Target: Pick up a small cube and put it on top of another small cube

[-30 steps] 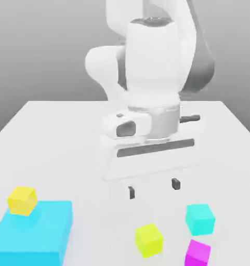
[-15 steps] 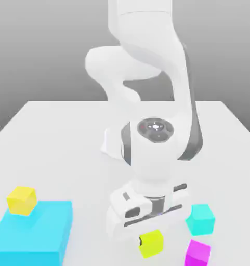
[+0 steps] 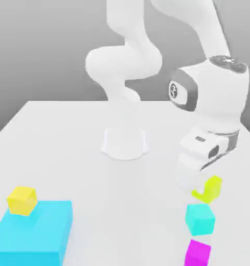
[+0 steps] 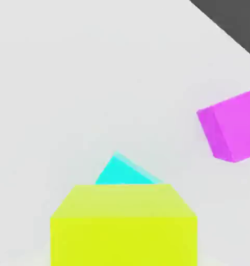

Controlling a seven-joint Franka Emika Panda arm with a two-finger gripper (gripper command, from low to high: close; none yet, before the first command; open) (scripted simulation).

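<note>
In the exterior view, the white arm (image 3: pixel 114 67) rises from its base near the centre of the frame. Its upper link crosses the top edge and comes down at the right, where the wrist bends toward the tabletop (image 3: pixel 95 182). The hand (image 3: pixel 205 150) hangs at the right of the frame, turned obliquely, its long body slanting from lower left to upper right. Its fingers (image 3: pixel 189 179) are closed on the lime cube (image 3: pixel 213 189), held clear of the tabletop. The turquoise cube (image 3: pixel 200 219) sits just below it in the frame, not touching, with the magenta cube (image 3: pixel 198 253) near the bottom edge. At lower left, a golden-yellow cube (image 3: pixel 22 200) adjoins the flat cyan block (image 3: pixel 33 231). A dark round emblem (image 3: pixel 173 91) marks the wrist, too small to read.
</note>
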